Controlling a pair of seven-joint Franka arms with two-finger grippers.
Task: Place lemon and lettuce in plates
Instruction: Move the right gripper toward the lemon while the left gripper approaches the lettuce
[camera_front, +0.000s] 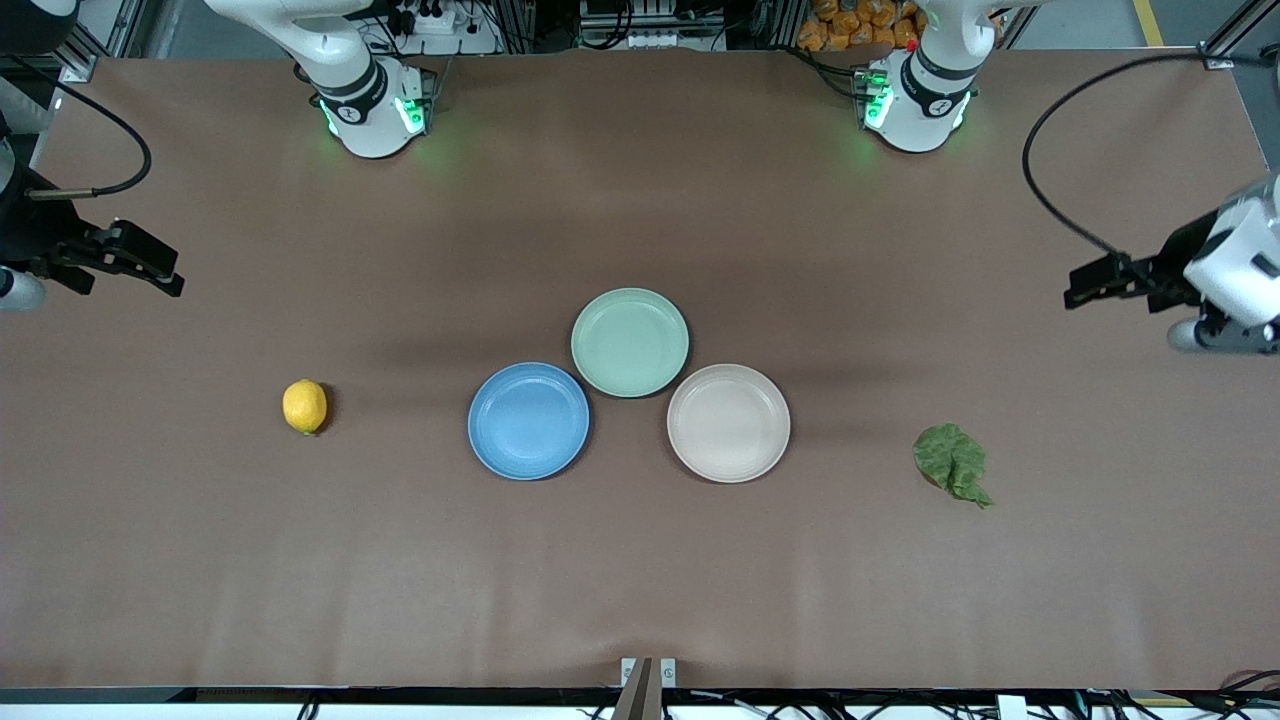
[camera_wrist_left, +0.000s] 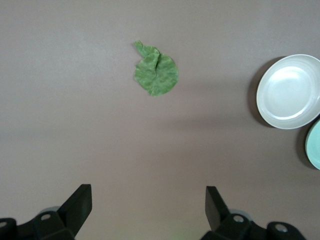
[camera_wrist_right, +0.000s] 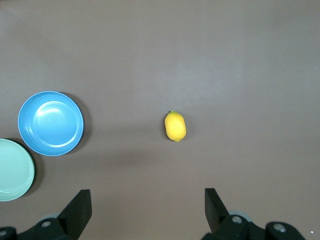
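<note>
Lemon (camera_front: 305, 406): on the bare table, toward the right arm's end, well apart from the blue plate (camera_front: 529, 421).
Lettuce (camera_front: 952, 462): flat on the table, toward the left arm's end, near the beige-pink plate (camera_front: 728, 423).
Plates: blue and beige-pink sit side by side in the middle, with nothing in them. A light green plate (camera_front: 630, 342) touches both.
Left gripper (camera_front: 1090, 281): up in the air at its end of the table, wide open, holding nothing.
Right gripper (camera_front: 160, 270): up in the air at its end, wide open, holding nothing.
</note>
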